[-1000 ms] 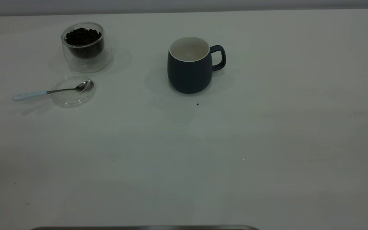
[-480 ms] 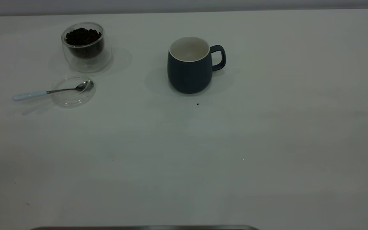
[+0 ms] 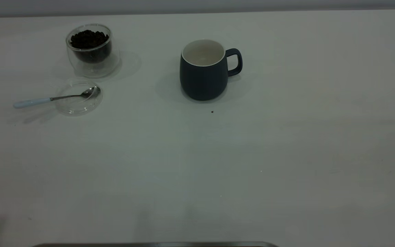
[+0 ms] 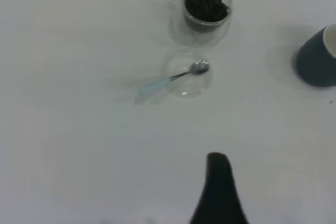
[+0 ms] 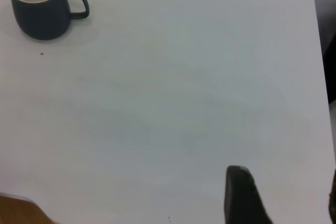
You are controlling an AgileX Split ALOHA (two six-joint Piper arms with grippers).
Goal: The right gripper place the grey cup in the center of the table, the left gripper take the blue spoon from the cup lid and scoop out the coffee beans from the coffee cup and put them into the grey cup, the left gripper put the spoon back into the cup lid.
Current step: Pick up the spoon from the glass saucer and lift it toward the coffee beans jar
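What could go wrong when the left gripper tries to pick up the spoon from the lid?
The blue spoon lies low, its bowl in the cup lid and its handle reaching out over the table; fingers may slip or drag the light lid. The coffee cup stands close behind and could be knocked, spilling the coffee beans.

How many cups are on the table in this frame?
2. The coffee cup, clear glass holding coffee beans, stands at the far left, behind the cup lid. The grey cup stands upright near the far middle of the table, handle to the right.
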